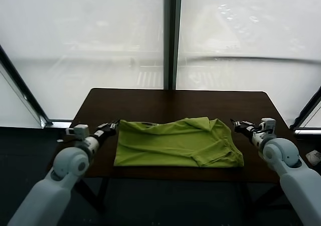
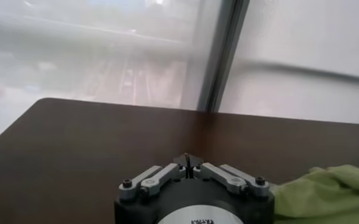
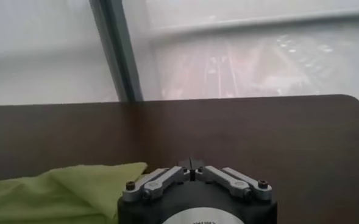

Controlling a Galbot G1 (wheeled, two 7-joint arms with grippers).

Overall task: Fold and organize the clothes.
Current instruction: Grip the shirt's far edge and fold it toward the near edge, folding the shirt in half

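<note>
On the dark table [image 1: 150, 103], the lime-green T-shirt [image 1: 175, 143] is lying folded at the middle while the left gripper [image 1: 115, 126] and right gripper [image 1: 233, 122] are hovering closed and empty beside its two ends.

T-shirt [image 1: 176, 143] on table [image 1: 150, 103], between hands

The T-shirt [image 1: 175, 143] is showing plain lime green, no print visible. The table [image 1: 150, 103] is showing dark brown. The left gripper [image 1: 115, 126] and right gripper [image 1: 233, 122] are showing black and silver-grey on pale grey-white arms.
</note>
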